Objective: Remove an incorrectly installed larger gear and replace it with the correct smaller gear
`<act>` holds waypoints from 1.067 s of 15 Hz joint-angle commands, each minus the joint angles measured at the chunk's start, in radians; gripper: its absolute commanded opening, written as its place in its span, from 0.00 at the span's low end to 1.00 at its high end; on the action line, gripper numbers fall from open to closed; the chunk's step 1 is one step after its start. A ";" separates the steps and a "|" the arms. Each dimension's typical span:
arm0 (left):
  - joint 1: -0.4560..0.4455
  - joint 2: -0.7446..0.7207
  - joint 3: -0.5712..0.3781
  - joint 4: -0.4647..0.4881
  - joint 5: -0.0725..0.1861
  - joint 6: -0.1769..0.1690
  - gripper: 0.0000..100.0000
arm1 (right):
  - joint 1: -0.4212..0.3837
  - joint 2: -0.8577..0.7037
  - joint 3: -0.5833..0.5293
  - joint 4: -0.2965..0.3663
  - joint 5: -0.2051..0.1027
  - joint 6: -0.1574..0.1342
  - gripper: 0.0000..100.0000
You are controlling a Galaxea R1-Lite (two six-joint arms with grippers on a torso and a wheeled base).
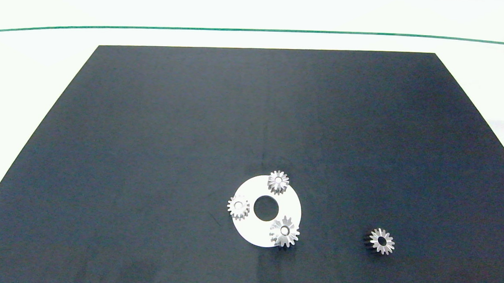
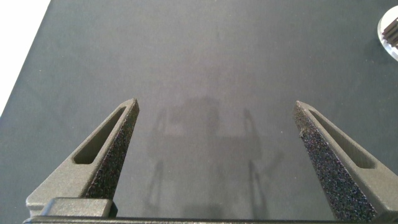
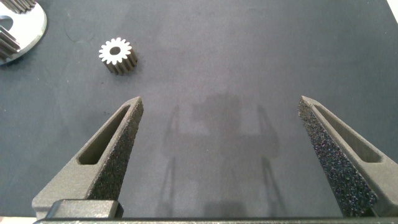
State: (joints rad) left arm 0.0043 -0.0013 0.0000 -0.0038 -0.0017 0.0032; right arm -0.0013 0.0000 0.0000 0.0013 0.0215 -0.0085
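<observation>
Head view: three gears [image 1: 278, 182] on disc [image 1: 253, 231], one gear [image 1: 382, 241] loose; both claws [image 2: 214, 109] [image 3: 219, 106] wide open, empty.

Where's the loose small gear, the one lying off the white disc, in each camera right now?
Head view: the loose small gear lies on the dark mat, right of the white disc.
Left wrist view: not in it.
Right wrist view: the gear lies ahead of the open right gripper.
Shared landmark: the white disc's edge.

Bright overhead light washes out the white table [image 1: 36, 67]. Both wrist views show soft gripper shadows on the dark mat [image 1: 172, 134]. The table's green line [image 1: 256, 31] bows near the edges.
</observation>
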 commanded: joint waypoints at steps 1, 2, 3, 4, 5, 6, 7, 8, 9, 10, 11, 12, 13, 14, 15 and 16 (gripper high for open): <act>-0.003 0.001 0.000 -0.001 0.000 0.001 1.00 | 0.000 0.002 0.000 0.000 0.000 0.005 1.00; -0.003 0.001 0.000 -0.001 -0.001 0.004 1.00 | 0.001 0.002 0.000 0.000 0.000 0.004 1.00; -0.001 0.001 0.000 -0.001 0.000 0.003 1.00 | 0.001 0.002 0.000 0.000 0.000 0.004 1.00; -0.003 0.001 0.000 -0.001 0.000 0.003 1.00 | 0.001 0.002 0.000 0.000 0.000 0.005 1.00; -0.003 0.001 0.000 -0.001 0.000 0.003 1.00 | 0.001 0.002 0.000 0.000 0.000 0.004 1.00; -0.003 0.001 0.000 -0.001 0.000 0.003 1.00 | 0.000 0.002 0.000 0.000 0.000 0.001 1.00; -0.003 0.001 0.000 -0.001 0.000 0.003 1.00 | 0.000 0.002 0.000 0.000 0.000 -0.001 1.00; -0.003 0.001 0.000 -0.001 0.000 0.003 1.00 | 0.000 0.002 0.000 0.000 0.002 -0.002 1.00; -0.003 0.001 0.000 -0.001 0.000 0.003 1.00 | 0.000 0.002 0.000 0.000 0.002 -0.002 1.00; -0.003 0.001 0.000 -0.001 0.000 0.003 1.00 | 0.000 0.002 0.000 0.000 0.002 -0.002 1.00; -0.003 0.001 0.000 -0.001 0.000 0.003 1.00 | 0.000 0.002 0.000 0.000 0.002 -0.004 1.00; -0.003 0.001 0.000 -0.001 -0.001 0.003 1.00 | 0.000 0.002 0.000 0.000 0.002 -0.004 1.00; -0.003 0.001 0.000 -0.001 0.000 0.003 1.00 | 0.000 0.002 0.000 0.000 0.002 -0.004 1.00; -0.001 0.001 0.000 -0.001 0.000 0.003 1.00 | 0.000 0.002 0.000 0.000 0.002 -0.004 1.00; -0.003 0.001 -0.002 -0.001 0.000 0.001 1.00 | 0.000 0.002 0.000 0.000 -0.002 -0.002 1.00; -0.003 0.003 -0.005 0.002 -0.001 0.003 1.00 | 0.000 0.002 0.000 0.000 -0.003 -0.004 1.00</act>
State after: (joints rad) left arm 0.0019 -0.0004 -0.0023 -0.0019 -0.0023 0.0066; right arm -0.0017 0.0000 0.0000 0.0017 0.0181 -0.0115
